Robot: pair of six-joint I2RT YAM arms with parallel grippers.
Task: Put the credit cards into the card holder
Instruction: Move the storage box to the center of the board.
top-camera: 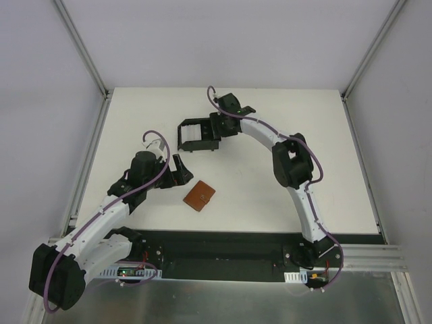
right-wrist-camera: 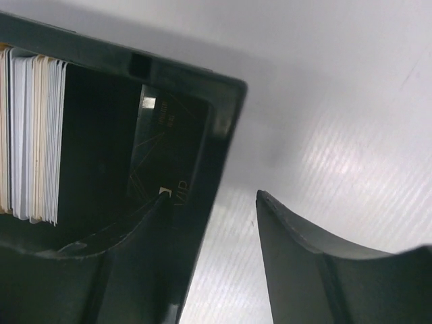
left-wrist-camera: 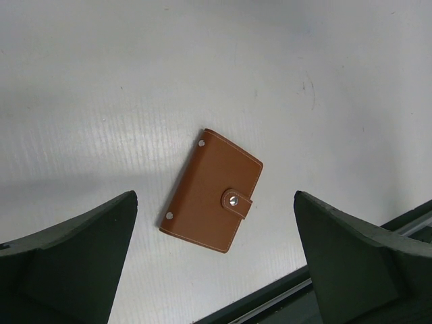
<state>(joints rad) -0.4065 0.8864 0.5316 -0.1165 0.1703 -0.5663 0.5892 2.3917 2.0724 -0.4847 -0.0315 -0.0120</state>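
Observation:
The black card holder point(top-camera: 196, 136) stands at the middle back of the table. Inside it, several pale credit cards point(right-wrist-camera: 34, 135) stand on edge in a stack, and a black card marked VIP point(right-wrist-camera: 162, 148) leans against its wall. My right gripper point(top-camera: 214, 128) point(right-wrist-camera: 210, 196) is open astride that wall point(right-wrist-camera: 219, 135), with one finger inside the holder and the other outside, apart from the wall. My left gripper point(top-camera: 177, 169) point(left-wrist-camera: 216, 196) hovers wide open above the table, with nothing between its fingers.
A closed brown leather wallet point(top-camera: 200, 196) point(left-wrist-camera: 211, 191) with a snap strap lies flat to the right of the left gripper. A black strip point(left-wrist-camera: 283, 297) runs along the table's near edge. Metal rails point(top-camera: 88, 169) border the table's sides.

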